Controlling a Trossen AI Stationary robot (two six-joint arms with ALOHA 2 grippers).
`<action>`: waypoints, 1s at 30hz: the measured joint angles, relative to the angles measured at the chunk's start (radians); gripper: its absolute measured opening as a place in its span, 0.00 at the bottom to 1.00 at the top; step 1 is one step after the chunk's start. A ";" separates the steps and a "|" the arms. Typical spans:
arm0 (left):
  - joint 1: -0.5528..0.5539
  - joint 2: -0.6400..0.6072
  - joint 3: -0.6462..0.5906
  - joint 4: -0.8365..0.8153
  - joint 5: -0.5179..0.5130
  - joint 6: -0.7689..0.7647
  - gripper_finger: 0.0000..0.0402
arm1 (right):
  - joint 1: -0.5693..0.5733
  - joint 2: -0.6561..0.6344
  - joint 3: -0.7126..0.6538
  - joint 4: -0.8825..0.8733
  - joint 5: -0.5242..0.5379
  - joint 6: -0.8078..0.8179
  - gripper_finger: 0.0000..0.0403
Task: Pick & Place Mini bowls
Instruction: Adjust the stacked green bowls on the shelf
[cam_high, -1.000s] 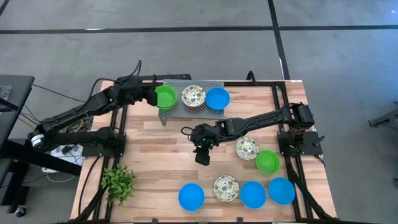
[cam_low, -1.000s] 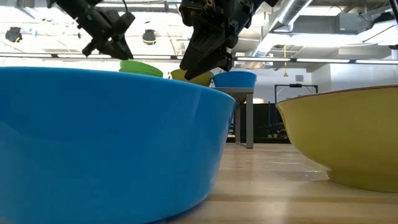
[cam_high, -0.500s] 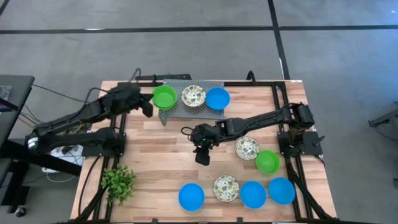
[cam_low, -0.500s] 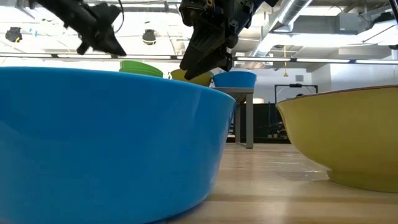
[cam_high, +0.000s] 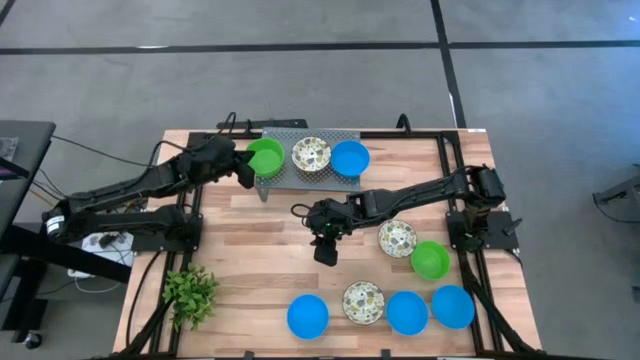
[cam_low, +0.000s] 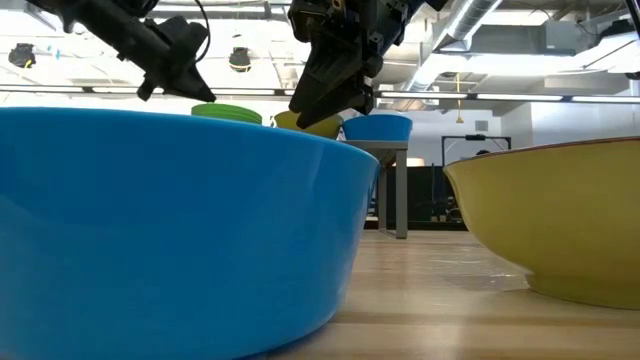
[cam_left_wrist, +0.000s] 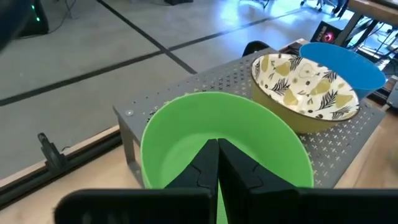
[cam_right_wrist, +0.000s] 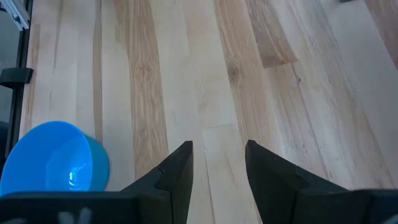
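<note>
A grey perforated rack (cam_high: 300, 178) at the table's far edge carries a green bowl (cam_high: 266, 156), a white patterned bowl (cam_high: 311, 155) and a blue bowl (cam_high: 349, 158). My left gripper (cam_high: 246, 172) is shut and points at the green bowl's (cam_left_wrist: 249, 134) left side. In the left wrist view its tips (cam_left_wrist: 217, 146) show in front of the bowl's hollow. My right gripper (cam_high: 325, 245) hangs open over bare wood at mid-table (cam_right_wrist: 219, 149). A patterned bowl (cam_high: 397, 238) and a green bowl (cam_high: 430, 259) sit to its right. My left gripper is at the green bowl's near-left rim with its fingers shut. The fingers themselves hide that rim, so I cannot tell whether they touch it. The bowl sits upright on the rack.
Along the near edge stand a blue bowl (cam_high: 308, 315), a patterned bowl (cam_high: 363, 302) and two more blue bowls (cam_high: 406, 312) (cam_high: 453, 306). A leafy plant (cam_high: 190, 292) sits at the near left. Bare wood lies between the rack and the near row.
My left gripper drew back from the green bowl toward the table's left, then came toward the bowl again, ending just left of it. The green bowl has stayed on the rack. The right arm has kept still.
</note>
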 joint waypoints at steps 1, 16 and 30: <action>0.000 -0.005 0.000 0.000 0.000 0.000 0.01 | 0.000 0.000 0.000 0.000 0.000 0.000 0.33; 0.000 -0.218 0.002 -0.358 -0.095 -0.017 0.01 | 0.000 0.000 0.000 0.000 0.000 0.000 0.33; 0.000 -0.011 0.002 -0.313 -0.095 -0.055 0.01 | 0.000 0.000 0.000 0.008 0.000 0.000 0.33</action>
